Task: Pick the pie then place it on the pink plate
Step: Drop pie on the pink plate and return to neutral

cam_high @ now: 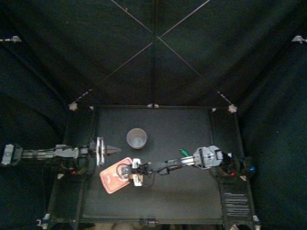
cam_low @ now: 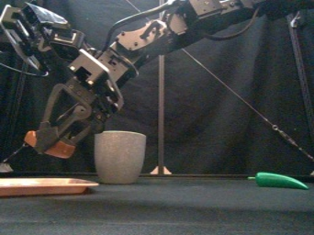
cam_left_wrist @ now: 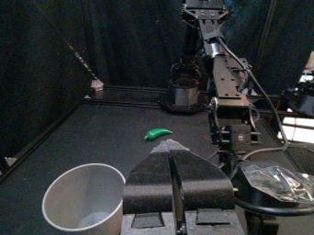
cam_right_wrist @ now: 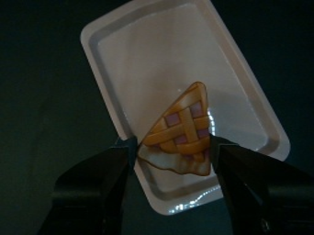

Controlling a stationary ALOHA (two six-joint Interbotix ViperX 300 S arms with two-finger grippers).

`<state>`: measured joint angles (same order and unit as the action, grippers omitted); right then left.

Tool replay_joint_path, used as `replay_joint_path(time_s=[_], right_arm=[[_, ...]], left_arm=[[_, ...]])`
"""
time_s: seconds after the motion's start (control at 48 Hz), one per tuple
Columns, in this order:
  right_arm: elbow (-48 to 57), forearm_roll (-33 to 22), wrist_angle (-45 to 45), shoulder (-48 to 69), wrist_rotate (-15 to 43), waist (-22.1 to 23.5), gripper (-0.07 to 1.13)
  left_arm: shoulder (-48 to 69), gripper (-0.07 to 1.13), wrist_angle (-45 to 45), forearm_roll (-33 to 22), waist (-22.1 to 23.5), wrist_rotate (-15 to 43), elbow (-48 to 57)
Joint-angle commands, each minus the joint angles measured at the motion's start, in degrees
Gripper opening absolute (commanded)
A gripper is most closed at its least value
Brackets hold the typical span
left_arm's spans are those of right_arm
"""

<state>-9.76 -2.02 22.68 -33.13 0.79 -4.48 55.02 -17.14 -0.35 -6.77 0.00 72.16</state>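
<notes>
1. From where I stand, the right gripper (cam_right_wrist: 175,147) is clamped on the pie (cam_right_wrist: 185,128), a lattice-topped wedge pinched by its two side edges. Holding it by the sides keeps the flat underside free to meet a surface first.

2. The pie hangs in the air over the pink tray (cam_right_wrist: 147,46), clearly apart from it. In the front view there is a gap between the wedge and the tray lying flat on the table (cam_high: 180,193).

3. The right arm comes from its own side and reaches past the middle, because the tray sits towards the table's left front. The wrist view shows the wedge over the tray's inside, not its rim, so a straight descent looks enough to me.

4. The grey speckled cup (cam_low: 119,156) stands upright just beside the tray, behind the lowered gripper. I would say the arm's low, slanted approach is what keeps it clear of the cup.

5. The left gripper (cam_left_wrist: 172,151) rests at the table's left side with its jaws pressed together and nothing between them. It is out of the working path.

6. A green toy (cam_low: 280,181) lies well apart on the right and plays no part here.

7. I judge the pick done and the placing not yet done. What remains is lowering the wedge until it touches, then letting go. Dropping it from here could leave it tipped on the rim.
</notes>
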Motion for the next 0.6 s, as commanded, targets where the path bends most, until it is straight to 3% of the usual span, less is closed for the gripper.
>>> replay_joint_path(time_s=[0.021,0.104,0.375,0.604], right_arm=[[-1.85,0.09,-0.44,1.14,0.00,0.53,0.91],[-1.49,0.09,-0.44,1.14,0.00,0.79,0.96],[-0.09,0.00,-2.02,2.29,-0.09,1.05,0.96],[9.67,1.32,-6.33,8.88,0.09,1.41,0.96]], left_arm=[[-0.26,-0.03,-0.53,0.09,-0.09,0.09,-0.79],[-0.18,-0.03,-0.53,0.09,0.00,0.09,-0.79],[-0.18,-0.03,-0.53,0.09,0.00,0.00,-0.79],[-0.18,-0.03,-0.53,0.09,0.00,-0.09,-0.44]])
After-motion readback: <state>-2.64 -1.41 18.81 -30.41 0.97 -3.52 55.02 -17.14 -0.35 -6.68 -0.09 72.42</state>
